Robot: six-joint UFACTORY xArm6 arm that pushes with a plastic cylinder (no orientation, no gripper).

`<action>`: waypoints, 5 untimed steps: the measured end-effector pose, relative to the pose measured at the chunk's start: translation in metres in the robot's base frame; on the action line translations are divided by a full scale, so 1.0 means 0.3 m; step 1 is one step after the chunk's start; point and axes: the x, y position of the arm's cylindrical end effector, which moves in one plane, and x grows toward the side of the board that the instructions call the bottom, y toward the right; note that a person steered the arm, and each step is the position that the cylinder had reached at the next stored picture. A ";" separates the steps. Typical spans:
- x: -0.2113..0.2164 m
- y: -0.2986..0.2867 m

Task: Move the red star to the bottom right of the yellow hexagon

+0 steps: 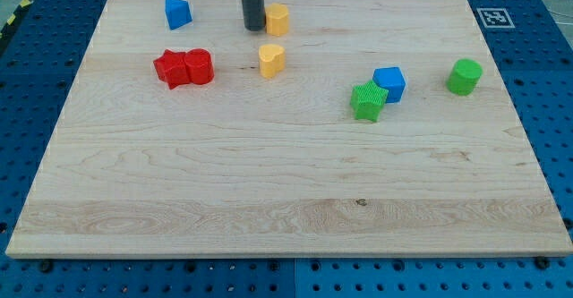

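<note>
The red star [170, 68] lies at the view's upper left, touching a red cylinder [199, 66] on its right. The yellow hexagon [278, 19] sits near the view's top, centre-left. My tip [253, 28] is just left of the yellow hexagon, almost touching it, and well up and right of the red star. A yellow heart-shaped block [271, 60] lies below the hexagon.
A blue block [177, 12] sits at the upper left. A green star [368, 100] touches a blue cube [389, 84] at the right of centre. A green cylinder [464, 76] is further right. The wooden board [286, 200] has a marker tag [493, 17] beyond its top right corner.
</note>
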 end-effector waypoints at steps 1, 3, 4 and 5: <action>0.004 0.112; 0.113 0.178; 0.088 0.230; 0.039 0.230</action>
